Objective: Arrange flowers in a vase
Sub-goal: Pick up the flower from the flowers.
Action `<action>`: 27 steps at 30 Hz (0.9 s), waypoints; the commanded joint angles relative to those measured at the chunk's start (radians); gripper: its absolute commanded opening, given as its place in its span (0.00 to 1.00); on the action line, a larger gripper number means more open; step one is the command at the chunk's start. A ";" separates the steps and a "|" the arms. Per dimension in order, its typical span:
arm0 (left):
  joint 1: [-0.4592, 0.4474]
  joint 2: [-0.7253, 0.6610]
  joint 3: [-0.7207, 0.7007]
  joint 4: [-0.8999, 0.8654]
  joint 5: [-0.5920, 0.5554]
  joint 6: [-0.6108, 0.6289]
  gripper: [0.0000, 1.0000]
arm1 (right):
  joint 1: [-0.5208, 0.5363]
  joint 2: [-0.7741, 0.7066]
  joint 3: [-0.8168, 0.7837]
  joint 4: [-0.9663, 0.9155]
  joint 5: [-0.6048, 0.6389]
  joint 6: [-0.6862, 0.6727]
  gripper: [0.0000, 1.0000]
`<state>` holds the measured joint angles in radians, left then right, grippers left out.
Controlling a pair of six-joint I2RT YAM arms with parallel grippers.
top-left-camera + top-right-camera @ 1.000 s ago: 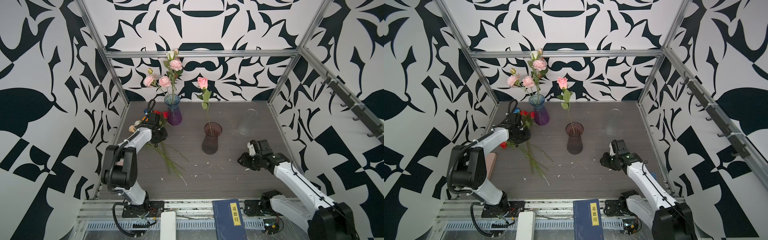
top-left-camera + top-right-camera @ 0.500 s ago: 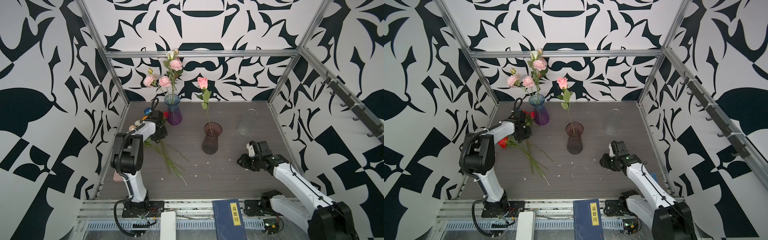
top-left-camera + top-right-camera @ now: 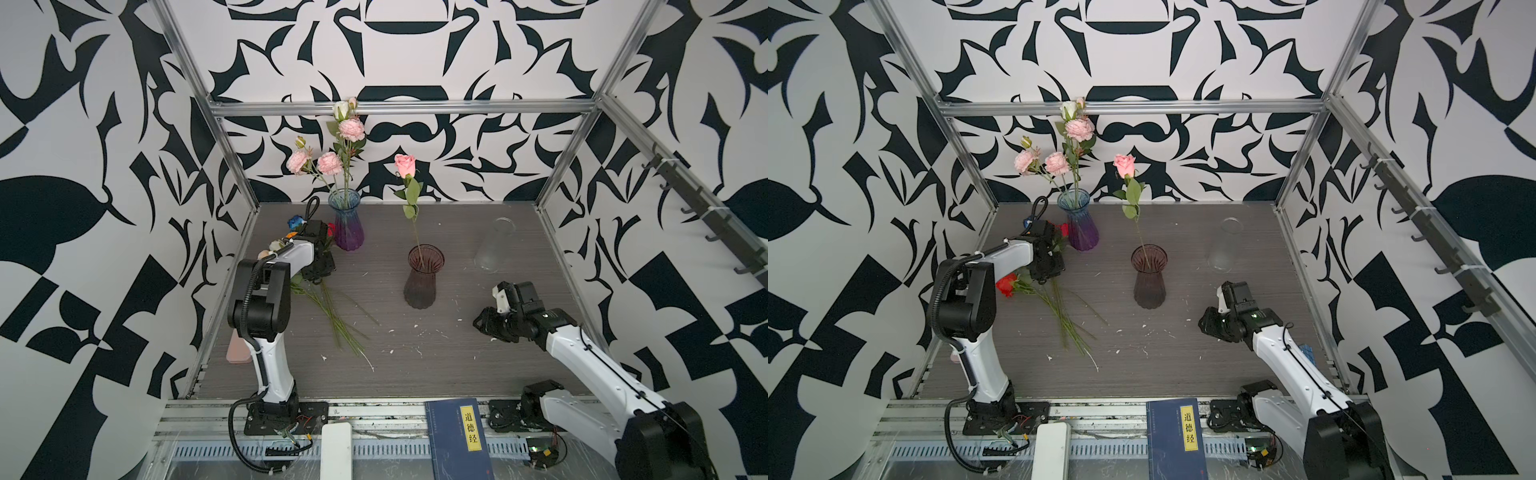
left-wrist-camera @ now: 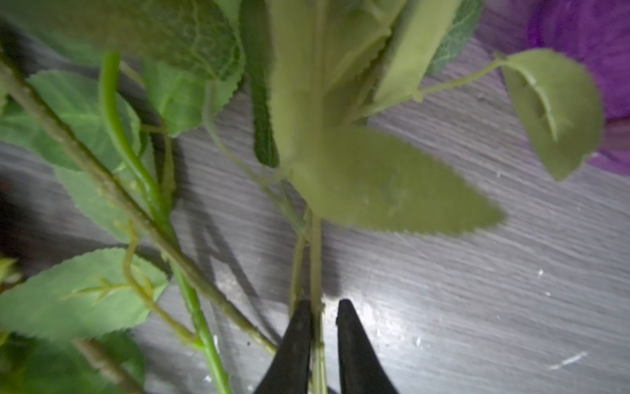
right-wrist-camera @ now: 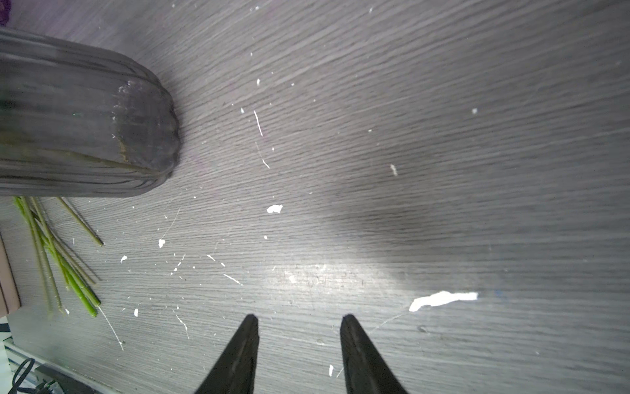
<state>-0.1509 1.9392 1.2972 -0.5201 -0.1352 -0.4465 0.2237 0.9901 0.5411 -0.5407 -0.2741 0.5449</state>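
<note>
Green stem (image 4: 316, 266) pinched in my left gripper (image 4: 324, 305), amid flowers (image 3: 332, 309) lying on table (image 3: 457, 365) beside purple vase (image 3: 348, 226). Right gripper (image 5: 298, 319) parted, empty, near dark vase (image 3: 420, 286). Step: picking. Next, I judge: lift clear of tangled neighbours, tip upright, thread into vase mouth.

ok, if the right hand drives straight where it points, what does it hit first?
Likely bare table: the right hand, open, aims past the dark vase, which sits off to one side. Depth is hard to judge.
</note>
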 commanded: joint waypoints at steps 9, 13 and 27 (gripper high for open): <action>0.015 -0.111 0.028 -0.047 -0.040 -0.014 0.05 | -0.004 0.004 0.011 0.008 0.003 -0.014 0.44; 0.037 -0.243 -0.021 -0.030 -0.015 -0.022 0.05 | -0.004 -0.002 0.010 0.005 0.001 -0.013 0.44; 0.143 -0.719 -0.259 0.189 0.334 -0.015 0.00 | -0.005 -0.011 0.009 0.004 0.008 -0.013 0.44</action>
<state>-0.0425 1.3060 1.0985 -0.4305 0.0360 -0.4557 0.2234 0.9894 0.5411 -0.5411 -0.2733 0.5449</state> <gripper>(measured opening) 0.072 0.438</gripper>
